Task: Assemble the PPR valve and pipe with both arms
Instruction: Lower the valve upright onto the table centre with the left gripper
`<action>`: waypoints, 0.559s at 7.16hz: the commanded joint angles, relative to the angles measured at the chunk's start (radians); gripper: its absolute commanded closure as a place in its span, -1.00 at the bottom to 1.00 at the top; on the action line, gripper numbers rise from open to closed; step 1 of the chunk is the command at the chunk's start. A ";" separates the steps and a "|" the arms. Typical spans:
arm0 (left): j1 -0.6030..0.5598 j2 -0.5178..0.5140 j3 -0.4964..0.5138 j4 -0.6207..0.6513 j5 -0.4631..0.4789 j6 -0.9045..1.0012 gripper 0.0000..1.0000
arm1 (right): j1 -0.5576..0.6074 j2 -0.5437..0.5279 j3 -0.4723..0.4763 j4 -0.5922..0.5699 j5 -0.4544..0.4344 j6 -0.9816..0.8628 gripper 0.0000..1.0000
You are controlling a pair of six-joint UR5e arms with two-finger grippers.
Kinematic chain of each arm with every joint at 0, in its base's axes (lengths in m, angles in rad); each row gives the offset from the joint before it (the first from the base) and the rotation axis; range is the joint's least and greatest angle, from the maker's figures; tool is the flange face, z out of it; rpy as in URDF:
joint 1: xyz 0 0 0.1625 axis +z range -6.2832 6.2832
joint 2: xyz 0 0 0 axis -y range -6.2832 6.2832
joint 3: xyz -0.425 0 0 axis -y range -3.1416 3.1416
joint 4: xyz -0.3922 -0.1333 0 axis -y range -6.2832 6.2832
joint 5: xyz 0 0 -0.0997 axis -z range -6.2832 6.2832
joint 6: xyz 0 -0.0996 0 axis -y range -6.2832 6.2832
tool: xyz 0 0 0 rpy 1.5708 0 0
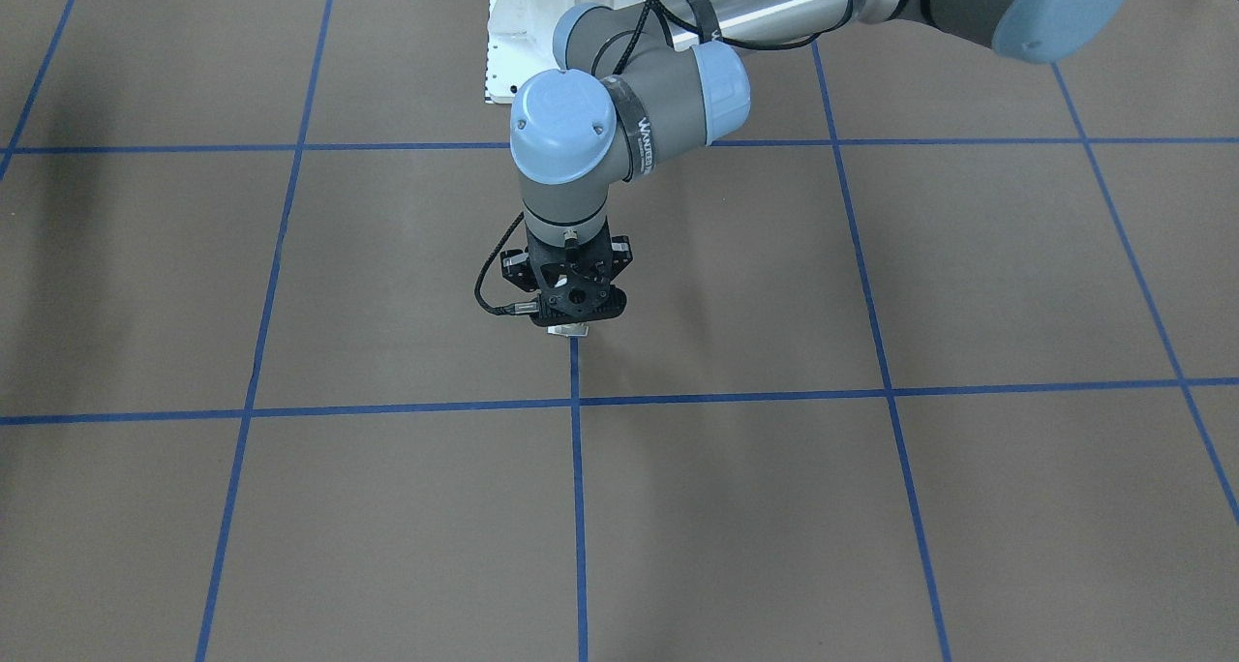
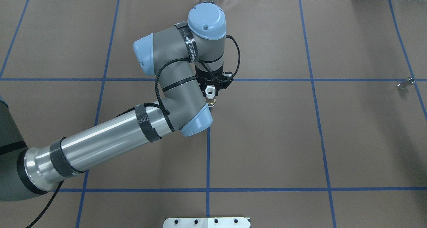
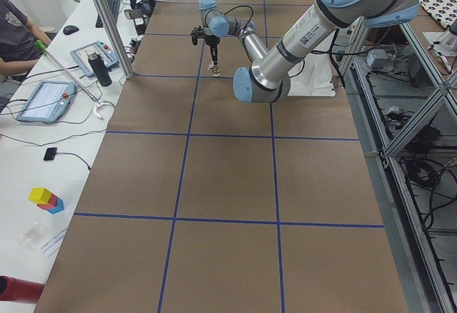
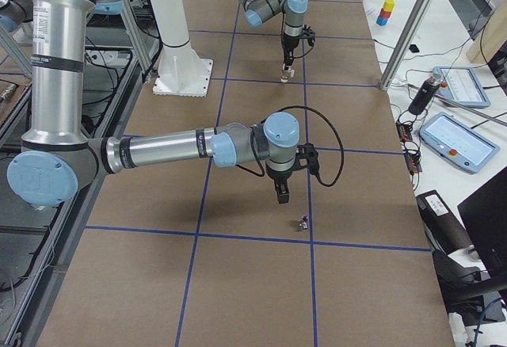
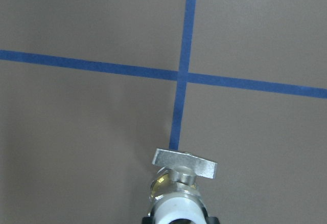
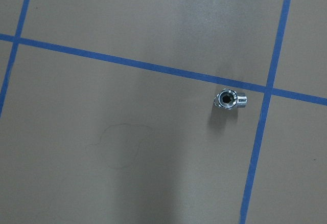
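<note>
My left gripper (image 2: pixel 213 88) is shut on the PPR valve (image 2: pixel 209 94) and holds it just above the table near a blue tape crossing. In the left wrist view the valve (image 5: pixel 181 183) hangs at the bottom edge, with its white collar, brass middle and flat silvery lever. The front view shows the left gripper (image 1: pixel 573 306) with the valve (image 1: pixel 569 330) below it. The pipe (image 6: pixel 231 99) lies on the table beside another tape crossing, far to the right (image 2: pixel 405 84). My right gripper (image 4: pixel 282 195) hovers above and beside the pipe (image 4: pixel 303 222); I cannot tell whether it is open or shut.
The brown table (image 2: pixel 267 138) is marked with blue tape lines. The white bolted pedestal (image 1: pixel 523 33) stands at the robot's side. Tablets and a bottle sit on the side bench (image 4: pixel 451 133) beyond an aluminium post (image 4: pixel 400 38).
</note>
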 commanded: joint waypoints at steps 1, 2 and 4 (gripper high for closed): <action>0.001 -0.001 0.001 0.000 0.002 0.001 1.00 | -0.002 0.000 -0.001 0.000 0.000 0.000 -1.00; 0.001 -0.001 0.004 -0.010 0.019 0.001 1.00 | -0.002 0.000 -0.001 -0.002 -0.002 0.000 -1.00; 0.001 -0.001 0.027 -0.043 0.024 -0.005 1.00 | -0.002 0.000 -0.001 -0.002 0.000 0.000 -1.00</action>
